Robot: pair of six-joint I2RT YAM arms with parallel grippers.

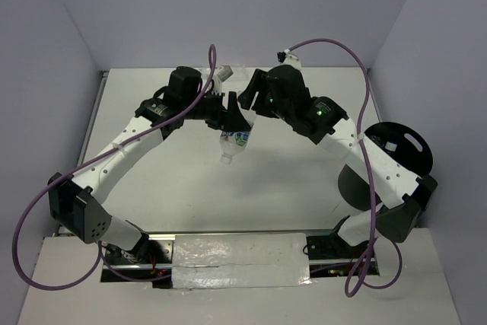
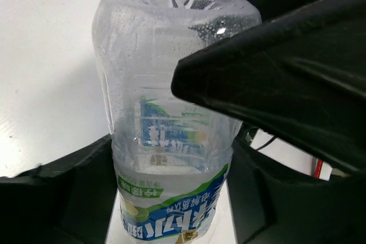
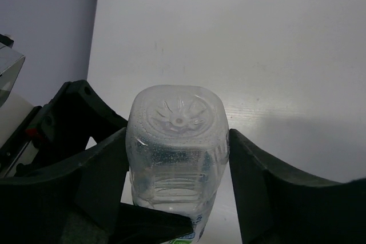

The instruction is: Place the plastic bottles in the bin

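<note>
Only overhead shows the bin [image 1: 412,154]; left hand [image 2: 171,198] and right hand [image 3: 177,184] grip one bottle [image 1: 234,142].

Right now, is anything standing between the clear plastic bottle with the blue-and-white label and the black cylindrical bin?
Nothing loose. The labelled bottle hangs mid-table, gripped by the left gripper and right gripper. Only the right arm's white forearm crosses the black bin, partly covering it.
</note>
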